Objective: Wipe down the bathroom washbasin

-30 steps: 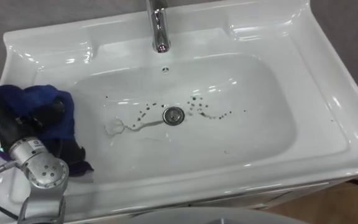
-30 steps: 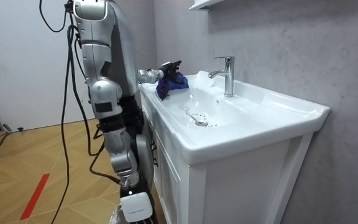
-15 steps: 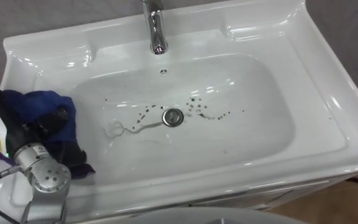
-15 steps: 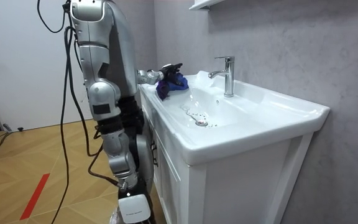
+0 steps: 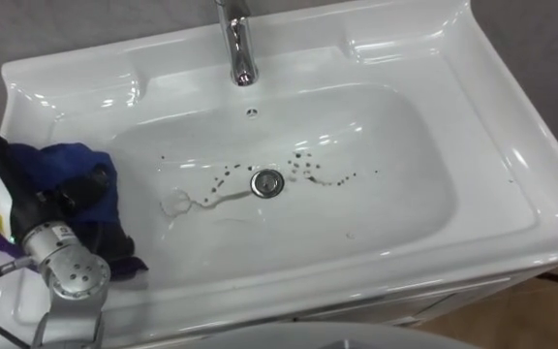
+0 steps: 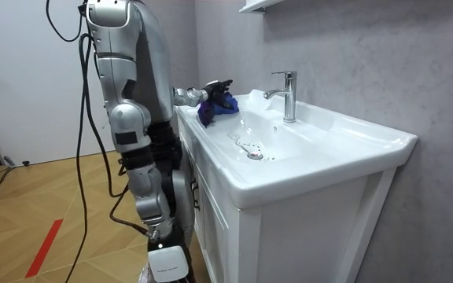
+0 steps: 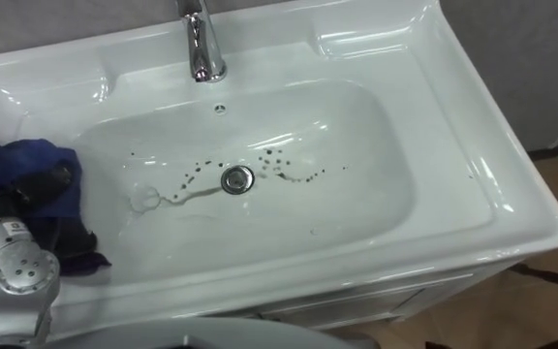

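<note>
White basin (image 5: 405, 174) on a cabinet (image 6: 305, 228) against a grey wall; the robot stands close at the cabinet's front. Fingers of the left hand (image 5: 61, 191) rest open on the blue cloth (image 5: 76, 160). The cloth lies bunched on the basin's left slope, well apart from the soil. Dark specks (image 5: 308, 167) and a pale streak (image 5: 197, 199) surround the drain (image 5: 267, 182), near of the faucet (image 5: 238, 44). Judged step: cloth not yet gripped, wiping not yet begun. Next move calls for gripping the cloth, carrying it right, pressing down and sweeping across the drain area.

I see the basin (image 5: 492, 145) glossy, smooth, white, ceramic-looking. The tap (image 5: 238, 44) at basin's back & drain ring (image 5: 267, 182): shiny metal. The cloth (image 5: 66, 157) at my left hand (image 5: 37, 199): soft, matt.
</note>
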Motion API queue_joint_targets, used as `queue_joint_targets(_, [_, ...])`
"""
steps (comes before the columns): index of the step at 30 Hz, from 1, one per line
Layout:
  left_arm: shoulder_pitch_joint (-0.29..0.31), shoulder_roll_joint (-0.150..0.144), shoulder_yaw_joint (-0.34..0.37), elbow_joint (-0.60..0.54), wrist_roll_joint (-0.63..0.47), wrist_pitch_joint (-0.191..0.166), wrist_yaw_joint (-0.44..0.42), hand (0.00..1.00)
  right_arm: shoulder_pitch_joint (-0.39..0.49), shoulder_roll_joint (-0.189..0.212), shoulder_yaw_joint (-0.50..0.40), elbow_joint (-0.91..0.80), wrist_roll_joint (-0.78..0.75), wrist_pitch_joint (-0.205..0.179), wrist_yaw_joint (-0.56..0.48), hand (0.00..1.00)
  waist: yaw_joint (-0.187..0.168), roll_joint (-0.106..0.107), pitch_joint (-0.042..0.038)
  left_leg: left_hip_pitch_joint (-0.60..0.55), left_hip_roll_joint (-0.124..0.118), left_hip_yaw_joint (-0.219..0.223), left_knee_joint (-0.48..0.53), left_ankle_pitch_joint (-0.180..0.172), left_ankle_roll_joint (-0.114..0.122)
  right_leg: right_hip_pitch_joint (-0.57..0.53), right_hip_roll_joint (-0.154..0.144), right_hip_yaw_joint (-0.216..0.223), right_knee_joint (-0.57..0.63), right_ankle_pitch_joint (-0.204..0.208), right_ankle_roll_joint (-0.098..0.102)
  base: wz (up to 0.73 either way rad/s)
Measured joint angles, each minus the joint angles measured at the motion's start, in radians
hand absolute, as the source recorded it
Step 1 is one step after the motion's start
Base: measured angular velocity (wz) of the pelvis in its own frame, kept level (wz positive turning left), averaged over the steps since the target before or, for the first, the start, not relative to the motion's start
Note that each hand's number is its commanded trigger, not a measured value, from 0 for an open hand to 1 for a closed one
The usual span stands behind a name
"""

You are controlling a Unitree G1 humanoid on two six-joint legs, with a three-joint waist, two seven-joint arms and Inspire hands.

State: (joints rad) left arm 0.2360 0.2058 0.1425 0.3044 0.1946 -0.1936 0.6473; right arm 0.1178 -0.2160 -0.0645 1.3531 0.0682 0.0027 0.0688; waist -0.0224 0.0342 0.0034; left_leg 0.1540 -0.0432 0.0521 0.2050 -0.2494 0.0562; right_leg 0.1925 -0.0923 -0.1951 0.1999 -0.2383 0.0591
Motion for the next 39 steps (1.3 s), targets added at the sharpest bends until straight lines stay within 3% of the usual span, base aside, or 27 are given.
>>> queue_joint_targets(7, [0.0,-0.001,-0.005,0.018,0.089,0.0,-0.005,0.0,-0.004,-0.002,0.001,-0.001,-0.011,0.0,0.001,0.0,0.001,0.002,0.0007,-0.002,0.0,0.002,-0.003,0.0,0.0,-0.002,0.001,0.0,0.0,0.0,0.0,0.0])
queue_joint_targets(12, [0.0,0.0,-0.057,0.067,0.128,0.007,-0.012,0.0,-0.02,-0.004,0.005,0.002,-0.007,0.0,0.0,0.0,0.001,0.006,0.0011,-0.003,0.0,0.003,-0.004,0.0,0.0,-0.002,0.002,-0.002,-0.001,0.001,-0.001,0.0])
queue_joint_targets(20, [0.003,0.0,-0.097,0.088,0.212,0.062,-0.038,0.0,-0.021,-0.008,0.003,0.001,0.008,0.017,-0.003,0.0,-0.001,0.008,-0.002,-0.003,0.001,0.019,-0.009,0.003,-0.002,-0.005,0.006,0.0,-0.014,0.01,-0.001,-0.01])
queue_joint_targets(27, [-0.002,0.001,-0.098,0.11,0.259,0.106,-0.07,0.0,-0.019,-0.012,0.003,0.001,0.003,0.058,-0.002,0.0,-0.005,0.009,-0.0166,-0.001,0.0,0.017,-0.006,0.002,-0.002,0.0,0.006,0.003,-0.011,0.011,-0.002,-0.01])
queue_joint_targets(39, [-0.028,0.018,-0.103,0.246,0.369,0.124,-0.07,0.0,0.002,-0.018,0.004,-0.004,-0.09,0.135,-0.002,0.0,-0.013,0.021,-0.0145,0.04,0.009,0.039,-0.024,0.005,-0.003,0.018,0.008,0.033,0.005,0.01,-0.002,-0.07])
